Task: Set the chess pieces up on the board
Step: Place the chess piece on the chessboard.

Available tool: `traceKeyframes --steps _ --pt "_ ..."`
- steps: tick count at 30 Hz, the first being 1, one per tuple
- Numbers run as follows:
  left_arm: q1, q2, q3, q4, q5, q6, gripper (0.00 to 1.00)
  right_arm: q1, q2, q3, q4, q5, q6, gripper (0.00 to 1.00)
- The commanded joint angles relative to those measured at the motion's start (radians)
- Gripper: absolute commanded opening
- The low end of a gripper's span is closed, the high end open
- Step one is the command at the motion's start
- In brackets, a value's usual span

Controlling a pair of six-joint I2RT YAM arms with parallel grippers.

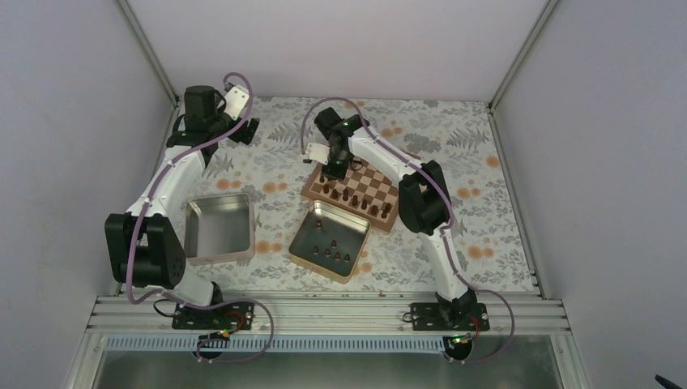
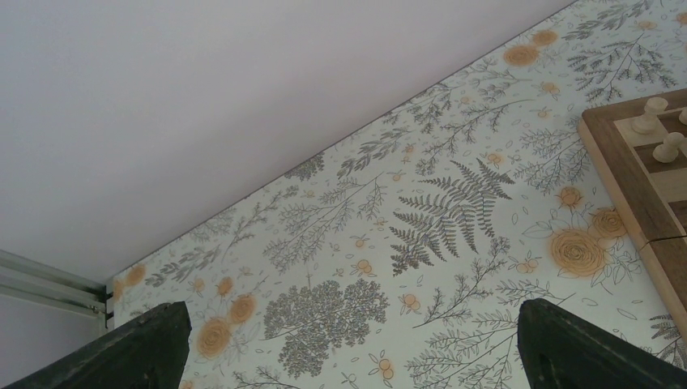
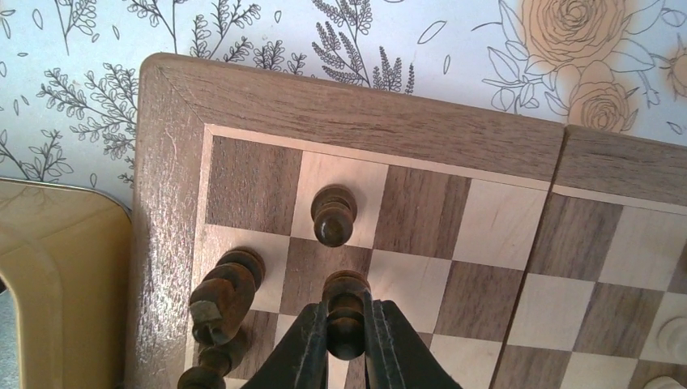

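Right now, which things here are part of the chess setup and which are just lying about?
In the job: board; dark and pale pieces on it; held piece in the right gripper; right tin holding more.
Lying about: left tin, empty.

A tabletop covered in a pale cloth printed with grey ferns and orange roses carries a square gold tin, set at an angle. Left of the gold tin, near but apart, sits a square silver tin. Beyond the gold tin stand dark brown chessmen. An aluminium rail runs on its near side; white walls rise behind.
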Motion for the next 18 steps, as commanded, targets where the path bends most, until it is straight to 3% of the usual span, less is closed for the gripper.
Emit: traceKeyframes --steps 1,18 --pt "-0.002 0.002 0.001 0.019 -0.002 0.005 1.00 -0.011 0.028 -0.003 -0.004 -0.022 -0.018 0.11" --pt "0.000 0.003 0.003 0.018 -0.005 0.006 1.00 -0.023 0.028 -0.043 0.000 -0.062 -0.019 0.12"
